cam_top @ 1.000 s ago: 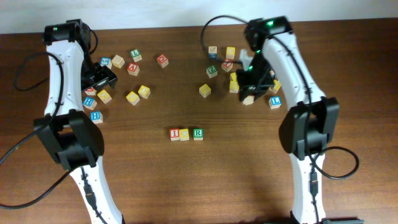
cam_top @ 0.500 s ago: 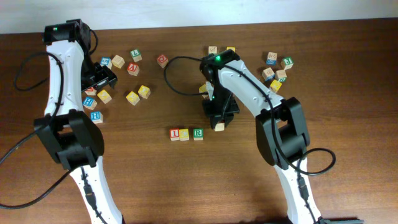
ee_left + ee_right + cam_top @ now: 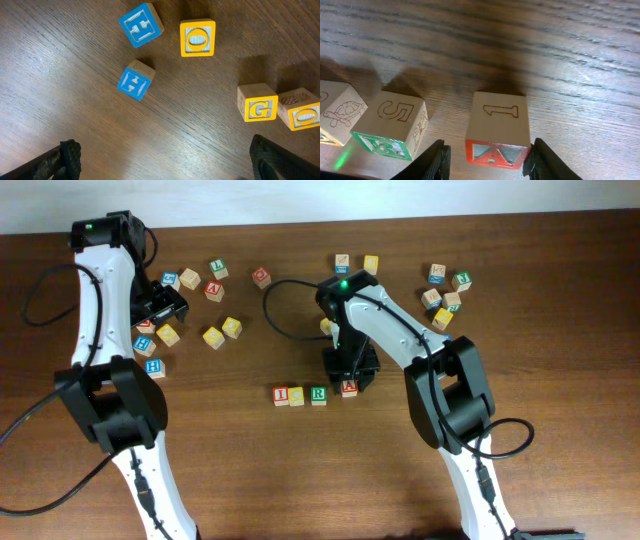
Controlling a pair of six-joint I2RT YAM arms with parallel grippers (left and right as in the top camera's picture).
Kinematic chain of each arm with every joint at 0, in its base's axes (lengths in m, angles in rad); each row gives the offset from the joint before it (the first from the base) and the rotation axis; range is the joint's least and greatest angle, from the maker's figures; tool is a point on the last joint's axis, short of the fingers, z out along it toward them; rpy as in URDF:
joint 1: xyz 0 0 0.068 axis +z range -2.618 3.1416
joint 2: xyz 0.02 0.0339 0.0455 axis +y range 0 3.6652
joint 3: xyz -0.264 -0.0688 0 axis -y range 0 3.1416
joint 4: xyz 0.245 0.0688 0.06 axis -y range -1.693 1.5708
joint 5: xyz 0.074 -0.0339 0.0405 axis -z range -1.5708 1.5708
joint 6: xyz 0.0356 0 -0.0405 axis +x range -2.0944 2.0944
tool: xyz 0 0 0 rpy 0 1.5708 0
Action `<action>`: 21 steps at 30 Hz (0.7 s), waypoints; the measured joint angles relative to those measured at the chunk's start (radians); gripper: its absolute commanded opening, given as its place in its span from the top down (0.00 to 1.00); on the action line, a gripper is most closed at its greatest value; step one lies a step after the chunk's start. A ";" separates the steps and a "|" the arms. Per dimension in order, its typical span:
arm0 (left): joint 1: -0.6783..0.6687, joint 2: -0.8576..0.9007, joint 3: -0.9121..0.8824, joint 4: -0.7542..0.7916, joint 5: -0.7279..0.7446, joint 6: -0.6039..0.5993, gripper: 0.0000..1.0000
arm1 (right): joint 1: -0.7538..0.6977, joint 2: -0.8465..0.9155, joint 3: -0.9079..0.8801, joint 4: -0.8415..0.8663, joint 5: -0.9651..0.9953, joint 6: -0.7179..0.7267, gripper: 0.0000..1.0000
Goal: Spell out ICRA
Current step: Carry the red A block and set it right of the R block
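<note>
The right end effector [image 3: 492, 161] straddles a wooden cube block with a red A face [image 3: 497, 127] and a 1 engraved on top, with a gap visible beside one finger [image 3: 439, 160]. Just beside it sits a green-edged wooden block marked 5 [image 3: 395, 127], then a turtle-engraved wooden block [image 3: 337, 112], all on the dark wood-grain desk [image 3: 520, 45].

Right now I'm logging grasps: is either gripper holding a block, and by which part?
Left gripper: nothing. Right gripper straddles the A block at its sides, but a gap shows at one finger, so hold uncertain.
</note>
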 measured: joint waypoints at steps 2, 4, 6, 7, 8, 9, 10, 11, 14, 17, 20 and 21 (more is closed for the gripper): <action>0.000 0.000 0.000 0.000 0.000 0.000 0.01 | 0.005 0.000 0.000 0.000 -0.002 0.000 0.64; 0.000 0.000 0.000 0.000 0.000 0.000 0.01 | 0.007 0.000 0.000 -0.001 -0.003 0.002 0.68; 0.000 0.000 0.000 0.000 0.000 0.000 0.01 | 0.007 0.000 0.000 -0.008 -0.004 0.002 0.71; 0.000 0.000 0.000 0.000 0.000 0.000 0.01 | 0.007 0.000 0.000 -0.019 -0.003 0.002 0.71; 0.000 0.000 0.000 0.000 0.000 0.000 0.01 | 0.007 0.000 0.000 -0.031 -0.003 0.003 0.71; 0.000 0.000 0.000 0.000 0.000 0.000 0.01 | 0.007 0.000 0.000 -0.035 -0.003 0.002 0.71; 0.000 0.000 0.000 0.000 0.000 0.000 0.01 | 0.007 0.000 -0.001 -0.046 -0.003 0.003 0.72; 0.000 0.000 0.000 0.000 0.000 0.000 0.01 | 0.007 0.000 -0.001 -0.053 -0.003 0.003 0.73; 0.000 0.000 0.000 0.000 0.000 0.000 0.01 | 0.007 0.000 -0.001 -0.061 -0.003 0.002 0.76; 0.000 0.000 0.000 0.000 0.000 0.000 0.01 | 0.007 0.000 -0.001 -0.085 -0.004 0.002 0.66; 0.000 0.000 0.000 0.000 0.000 0.000 0.01 | 0.007 0.000 -0.001 -0.086 -0.007 0.000 0.56; 0.000 0.000 0.000 0.000 0.000 0.000 0.01 | 0.007 0.000 -0.001 -0.085 -0.006 -0.001 0.54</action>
